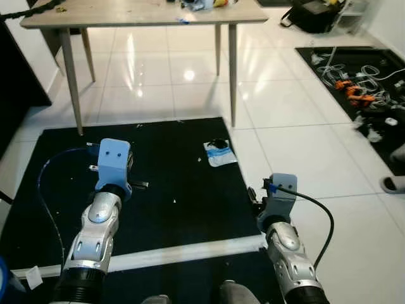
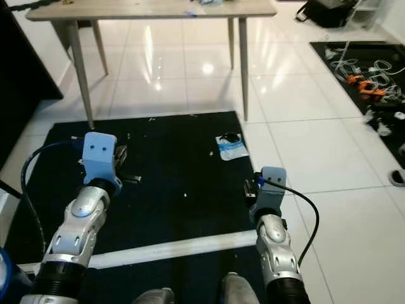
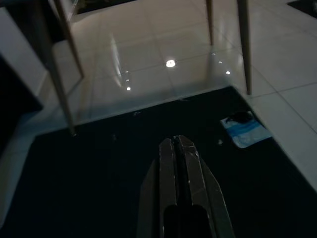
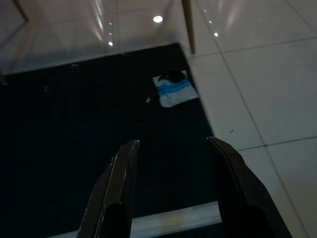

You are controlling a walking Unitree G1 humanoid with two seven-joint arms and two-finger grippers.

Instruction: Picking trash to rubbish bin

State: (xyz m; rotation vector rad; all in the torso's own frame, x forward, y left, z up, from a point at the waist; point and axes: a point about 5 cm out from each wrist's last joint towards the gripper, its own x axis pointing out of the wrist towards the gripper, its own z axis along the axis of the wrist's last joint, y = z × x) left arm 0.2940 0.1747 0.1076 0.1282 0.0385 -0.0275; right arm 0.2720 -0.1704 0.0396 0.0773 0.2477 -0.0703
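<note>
Glossy white tiled floor [image 1: 297, 145] across most of the frame, with grey grout lines and bright ceiling-light reflections [image 1: 188, 75] near the upper centre. Black mat [image 1: 171, 190] spread over the lower left and centre, speckled with pale crumbs, crossed near the bottom by a white strip [image 1: 183, 252]. Light wooden table [image 1: 126, 12] along the top edge, on slim splayed legs, two of them planted at the mat's far edge. Dark furniture [image 1: 16, 69] at the upper left. Second black mat [image 1: 354, 76] at the upper right, littered with white and orange cables. Black bag [image 1: 313, 14] on the tiles beyond it.
</note>
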